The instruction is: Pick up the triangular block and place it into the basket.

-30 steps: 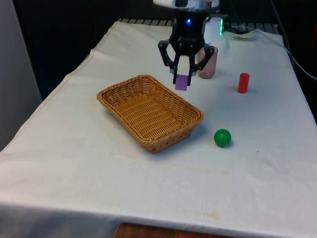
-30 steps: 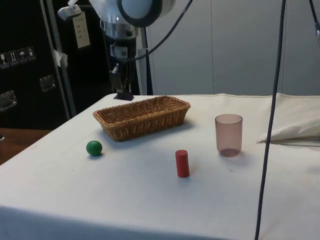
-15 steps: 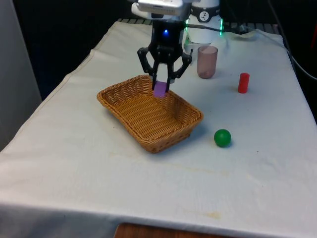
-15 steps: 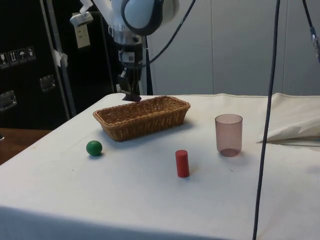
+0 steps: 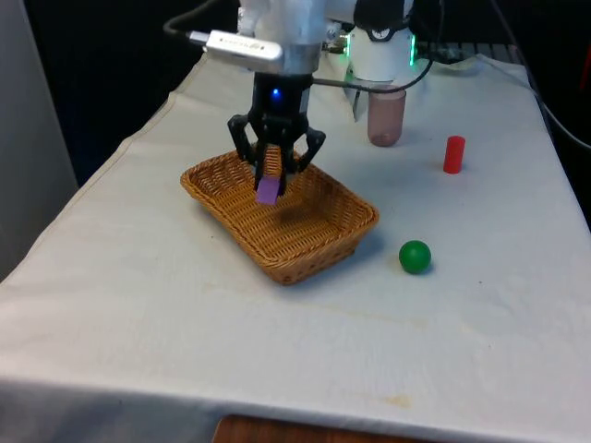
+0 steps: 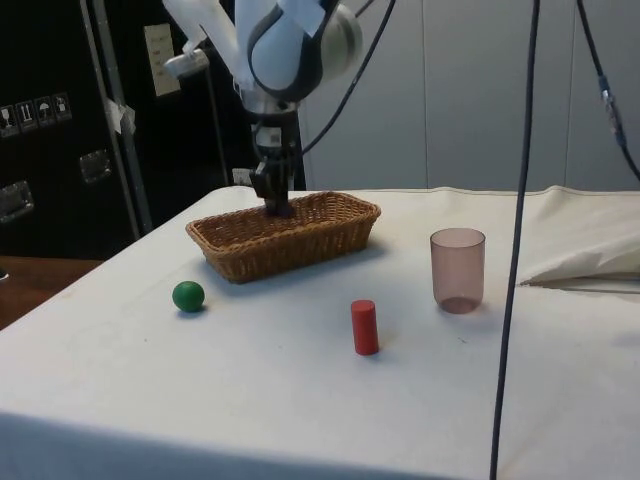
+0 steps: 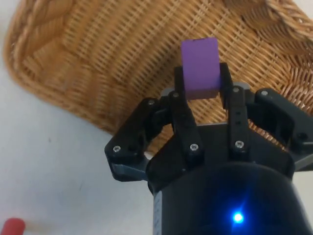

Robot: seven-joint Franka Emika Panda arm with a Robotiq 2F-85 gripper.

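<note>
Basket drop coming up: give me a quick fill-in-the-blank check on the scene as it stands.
1. The gripper is shut on a block whose colour is ____.
2. The block hangs above the inside of the ____.
3. The ball on the cloth beside the basket is ____.
4. The red cylinder stands upright between the ball and the translucent ____.

Missing words: purple; basket; green; cup

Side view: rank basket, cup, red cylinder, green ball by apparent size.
1. basket, clearly largest
2. cup
3. red cylinder
4. green ball

The cylinder is taller than the ball but narrower, so those two are close; the cylinder also sits nearer the camera, so that order is unsure.
</note>
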